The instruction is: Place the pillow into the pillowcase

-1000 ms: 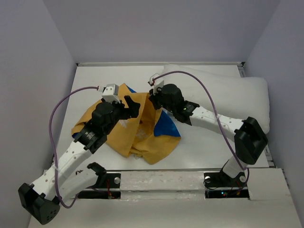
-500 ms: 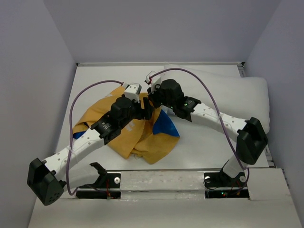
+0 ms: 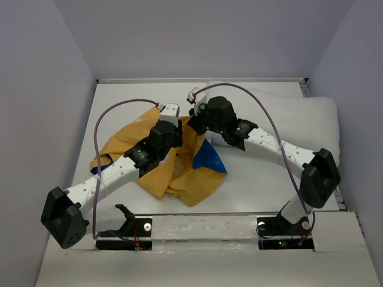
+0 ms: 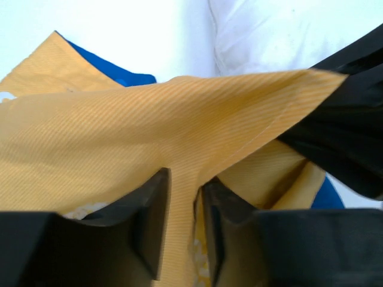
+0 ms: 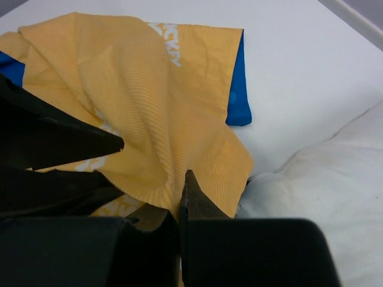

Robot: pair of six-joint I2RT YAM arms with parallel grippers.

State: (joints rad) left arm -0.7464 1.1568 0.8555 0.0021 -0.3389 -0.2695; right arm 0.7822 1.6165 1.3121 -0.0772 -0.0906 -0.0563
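Observation:
The pillowcase [image 3: 179,176], yellow with a blue side [image 3: 209,158], lies crumpled at the table's middle left. The plump white pillow [image 3: 299,113] rests at the back right. My right gripper [image 5: 181,197] is shut on a raised yellow edge of the pillowcase [image 5: 149,101], right beside the pillow [image 5: 323,197]. My left gripper [image 4: 184,179] has met it at the same lifted edge. Its jaws stand a narrow gap apart, and a fold of the pillowcase [image 4: 119,119] fills that gap. From above, the left gripper [image 3: 179,133] and the right gripper [image 3: 192,124] nearly touch.
The white table [image 3: 257,179] is boxed in by grey walls at the left, back and right. The pillow overhangs the right edge. Purple cables arch over both arms. The arm bases sit at the near edge.
My left arm has swung right across the pillowcase to the right gripper, and its jaws have closed from wide open onto the lifted cloth. The right gripper has kept its hold.

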